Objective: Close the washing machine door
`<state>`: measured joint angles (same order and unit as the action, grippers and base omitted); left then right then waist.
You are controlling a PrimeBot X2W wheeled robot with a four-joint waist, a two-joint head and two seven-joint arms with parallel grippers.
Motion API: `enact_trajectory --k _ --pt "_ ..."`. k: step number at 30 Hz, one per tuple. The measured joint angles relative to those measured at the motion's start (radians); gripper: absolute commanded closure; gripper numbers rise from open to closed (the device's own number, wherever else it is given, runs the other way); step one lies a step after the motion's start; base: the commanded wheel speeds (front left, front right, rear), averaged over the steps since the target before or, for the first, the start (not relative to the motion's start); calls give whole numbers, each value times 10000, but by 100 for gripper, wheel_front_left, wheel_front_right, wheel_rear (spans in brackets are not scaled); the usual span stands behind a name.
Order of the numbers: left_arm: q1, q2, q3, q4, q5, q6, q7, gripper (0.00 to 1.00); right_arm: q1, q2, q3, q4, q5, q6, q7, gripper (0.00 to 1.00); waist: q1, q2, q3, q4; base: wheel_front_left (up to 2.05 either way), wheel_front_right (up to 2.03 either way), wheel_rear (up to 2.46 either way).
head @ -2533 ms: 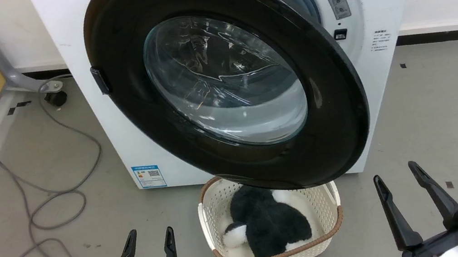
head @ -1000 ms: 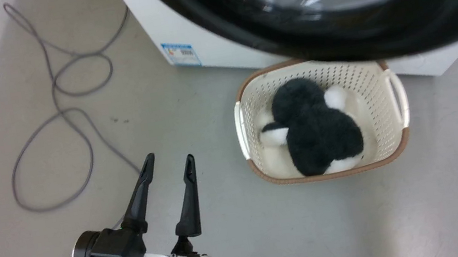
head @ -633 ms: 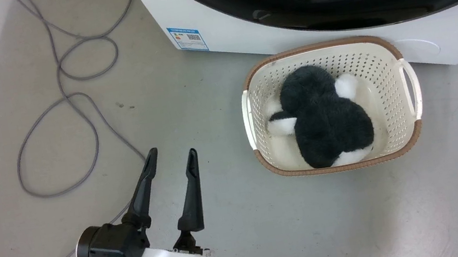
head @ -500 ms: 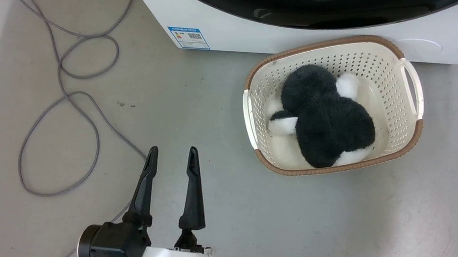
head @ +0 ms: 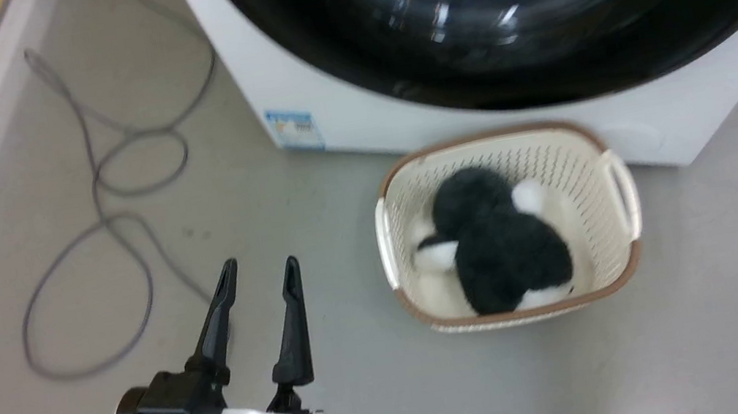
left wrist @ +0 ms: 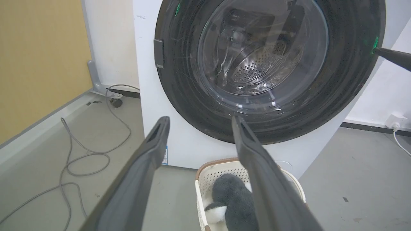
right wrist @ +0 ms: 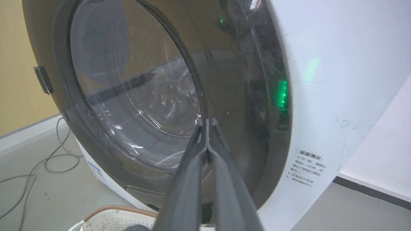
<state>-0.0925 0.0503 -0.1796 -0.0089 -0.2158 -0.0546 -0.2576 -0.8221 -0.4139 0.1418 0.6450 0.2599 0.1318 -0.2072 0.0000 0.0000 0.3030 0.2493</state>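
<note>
Head view: my left gripper hangs spread over the floor; the door lies near flat against the washer. Left wrist: same, door looks almost home. Right wrist: right gripper, fingers pressed together, sits at the rim (stiff, heavyish; I'd push there, not the slick glass).

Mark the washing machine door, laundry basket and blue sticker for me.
washing machine door [left wrist: 176,80], left wrist view, black rim left of glass.
laundry basket [head: 385,249], head view, left rim handle.
blue sticker [head: 294,128], head view, its centre.
</note>
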Motion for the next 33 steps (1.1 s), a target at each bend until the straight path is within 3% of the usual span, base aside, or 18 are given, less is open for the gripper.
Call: enact_trajectory --k 6,11,18,29,30,31,33 --pt "291 -2 215 198 176 -12 0 0 1702 357 -92 -1039 198 0 -251 100 0 0 -882 -429 0 0 0" --pt "511 -4 428 274 311 -12 0 0 3408 779 -782 -2401 176 -2 -410 100 0 0 -1504 -793 0 0 0" --pt "889 -6 757 437 556 -10 0 0 6238 1841 -1647 -4368 -92 -2 -261 100 -1 0 -2225 -1244 0 0 0" --pt "1407 -10 844 995 1003 -27 0 0 8452 3045 -2234 -5611 -1260 -2 -314 100 -1 0 -2970 -1456 0 0 0" --pt "1445 -10 853 1012 1007 -23 0 0 8580 3127 -2309 -5676 -1499 -2 -355 22 -1 0 -3017 -1461 0 0 0" --pt "1490 -10 857 1034 1034 -13 0 0 8696 3189 -2345 -5735 -1779 -2 -389 0 -1 0 -3057 -1466 0 0 0" --pt "1569 -10 851 1087 1126 -10 0 0 8902 3338 -2364 -5779 -1929 -2 -428 0 -2 0 -3112 -1473 0 0 0"
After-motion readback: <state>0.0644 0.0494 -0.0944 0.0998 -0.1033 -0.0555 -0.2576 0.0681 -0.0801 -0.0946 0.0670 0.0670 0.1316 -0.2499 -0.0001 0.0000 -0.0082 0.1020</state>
